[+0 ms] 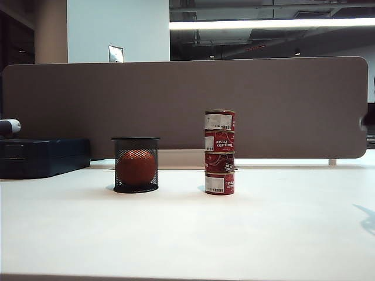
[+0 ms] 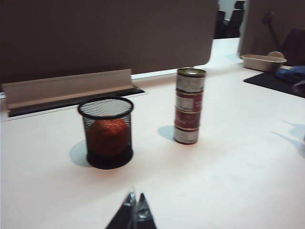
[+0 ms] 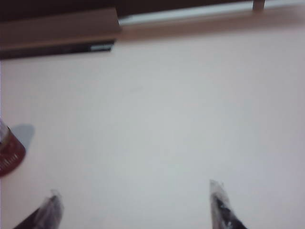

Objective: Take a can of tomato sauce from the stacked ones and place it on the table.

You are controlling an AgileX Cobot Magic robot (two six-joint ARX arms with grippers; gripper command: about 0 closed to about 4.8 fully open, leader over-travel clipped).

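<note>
Four tomato paste cans (image 1: 220, 152) stand stacked on the white table (image 1: 263, 234), right of a mesh cup (image 1: 136, 165). The right gripper (image 3: 133, 205) hangs wide, empty; the left gripper (image 2: 135, 210) is pinched together.

Exterior view looks low and level at the stack (image 1: 220, 152); wrist views look down, sharing it.
</note>
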